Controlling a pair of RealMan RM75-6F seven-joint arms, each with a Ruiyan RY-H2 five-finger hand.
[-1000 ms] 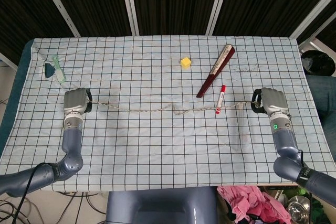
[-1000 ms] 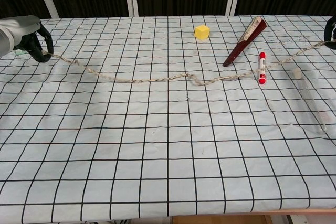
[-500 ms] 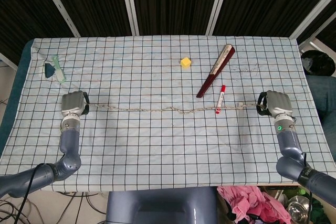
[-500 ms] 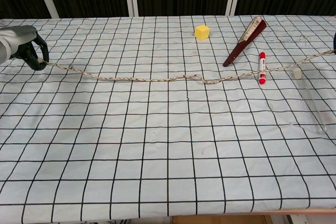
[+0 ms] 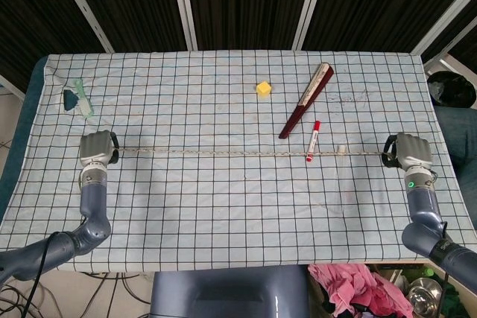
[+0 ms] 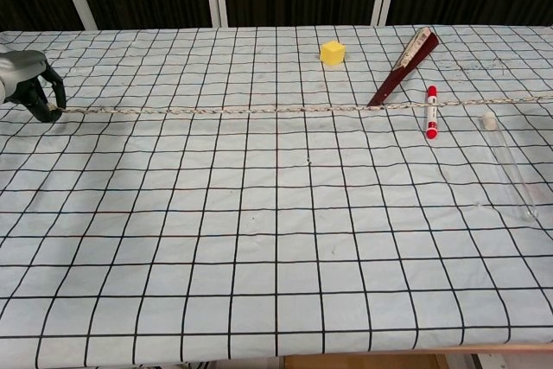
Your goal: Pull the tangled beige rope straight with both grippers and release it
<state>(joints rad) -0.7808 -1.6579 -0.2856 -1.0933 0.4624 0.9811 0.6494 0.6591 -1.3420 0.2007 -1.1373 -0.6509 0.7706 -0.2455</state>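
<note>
The beige rope (image 5: 238, 153) (image 6: 259, 111) runs taut in a nearly straight line across the checked cloth from left to right. My left hand (image 5: 96, 150) (image 6: 26, 84) grips its left end near the table's left side. Far on the right, my right hand (image 5: 412, 153) holds the other end; in the chest view that hand is out of frame and the rope leaves the right edge. The rope crosses over the red marker (image 5: 313, 140) (image 6: 430, 111).
A yellow cube (image 5: 263, 88) and a closed dark red fan (image 5: 305, 101) lie behind the rope. A clear tube (image 5: 340, 180) (image 6: 508, 162) rests in front of it at the right. A green-blue item (image 5: 77, 98) sits at the far left corner.
Both hands have moved outward, left hand to the left and right hand to the right. The rope's kinks in the middle have pulled out into a straight line.
</note>
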